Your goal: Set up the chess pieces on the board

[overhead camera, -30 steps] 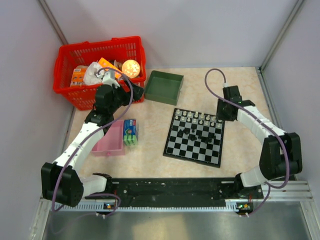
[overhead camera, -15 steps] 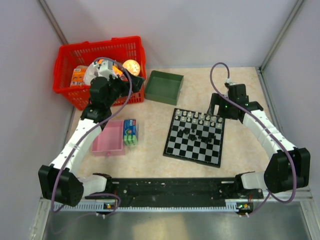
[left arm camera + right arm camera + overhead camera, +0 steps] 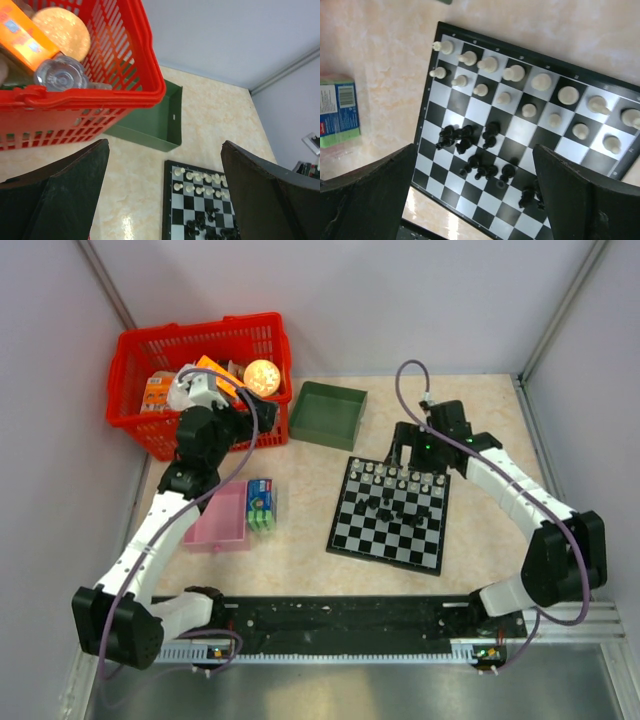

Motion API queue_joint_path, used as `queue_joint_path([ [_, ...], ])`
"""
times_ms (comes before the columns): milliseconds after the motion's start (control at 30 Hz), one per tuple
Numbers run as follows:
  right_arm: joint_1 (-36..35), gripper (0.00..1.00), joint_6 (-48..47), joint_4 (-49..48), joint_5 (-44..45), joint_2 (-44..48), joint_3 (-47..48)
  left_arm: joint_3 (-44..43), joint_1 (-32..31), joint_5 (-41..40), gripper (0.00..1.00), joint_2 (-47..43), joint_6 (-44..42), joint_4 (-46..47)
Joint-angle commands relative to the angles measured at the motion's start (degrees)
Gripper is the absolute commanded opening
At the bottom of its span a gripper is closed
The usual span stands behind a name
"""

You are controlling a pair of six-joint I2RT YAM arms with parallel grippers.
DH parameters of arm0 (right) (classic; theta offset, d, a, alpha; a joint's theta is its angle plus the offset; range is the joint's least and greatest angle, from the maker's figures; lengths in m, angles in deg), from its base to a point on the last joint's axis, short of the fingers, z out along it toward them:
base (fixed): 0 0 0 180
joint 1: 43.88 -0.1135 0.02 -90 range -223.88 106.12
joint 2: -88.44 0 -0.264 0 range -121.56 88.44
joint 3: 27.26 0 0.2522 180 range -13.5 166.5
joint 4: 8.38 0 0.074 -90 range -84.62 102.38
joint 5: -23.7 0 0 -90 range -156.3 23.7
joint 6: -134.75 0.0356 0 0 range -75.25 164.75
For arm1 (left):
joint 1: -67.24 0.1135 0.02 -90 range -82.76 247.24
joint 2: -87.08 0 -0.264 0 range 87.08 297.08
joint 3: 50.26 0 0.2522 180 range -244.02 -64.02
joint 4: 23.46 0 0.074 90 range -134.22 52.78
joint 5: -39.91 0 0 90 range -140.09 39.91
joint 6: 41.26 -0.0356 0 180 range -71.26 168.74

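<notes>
The board (image 3: pixel 352 532) lies right of the table's middle. White chess pieces (image 3: pixel 400 479) stand in two rows along its far edge. Black chess pieces (image 3: pixel 393 506) are bunched loosely near its centre, some lying down. My right gripper (image 3: pixel 405 452) hovers open over the board's far edge with nothing between its fingers. In the right wrist view it (image 3: pixel 480 200) looks down on the board (image 3: pixel 442 187), the white rows (image 3: pixel 512 73) and the black cluster (image 3: pixel 465 137). My left gripper (image 3: pixel 245 423) is open and empty by the red basket, and in its own view (image 3: pixel 165 195) the board (image 3: pixel 178 216) lies ahead.
A red basket (image 3: pixel 200 343) full of packets stands at the back left, its wall (image 3: pixel 145 75) close to my left gripper. A green tray (image 3: pixel 328 413) sits behind the board. A pink tray (image 3: pixel 220 525) and a small green-blue box (image 3: pixel 261 503) lie left of the board.
My right gripper has opened and swung left, from beside the board's right side to over its far edge. My left arm has shifted up toward the basket.
</notes>
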Motion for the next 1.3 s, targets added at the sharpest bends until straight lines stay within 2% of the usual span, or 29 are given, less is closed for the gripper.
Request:
queue_joint_path([
  [0, -6.13, 0.99, -1.36, 3.36, 7.78, -3.81, 6.69, -3.09, 0.24, -8.55, 0.99, -1.93, -3.74, -1.39],
  [33, -6.57, 0.96, -1.09, 4.25, 7.7, -5.04, 6.96, -4.76, 0.24, -9.08, 0.99, -1.41, -4.45, -5.5],
  [133, -7.98, 0.88, 0.31, 4.96, 7.35, -7.16, 6.7, -7.41, 0.24, -9.87, 0.99, 0.53, -5.42, -10.1],
  [300, -12.63, 0.79, 1.37, 6.54, 11.12, -7.61, 6.34, -6.45, 0.24, -9.61, 0.99, 0.71, -4.54, -10.02],
  [400, -13.52, 0.77, 2.77, 7.51, 13.23, -6.2, 5.39, -6.79, 0.24, -9.61, 0.99, 1.24, -4.54, -10.9],
  [700, -14.05, 0.51, 5.15, 8.39, 13.6, 1.36, 0.81, -7.58, 0.33, -8.29, 0.99, 2.82, -4.1, -12.74],
  [800, -14.84, 0.5, 4.89, 8.12, 10.71, 0.57, 0.98, -7.59, 0.33, -7.42, 0.99, 3.43, -3.75, -12.31],
  [1267, -18.62, 0.49, 4.01, 8.65, 11.56, -6.11, 6.52, -9.61, 0.51, -5.21, 0.99, 5.1, -4.45, -14.85],
])
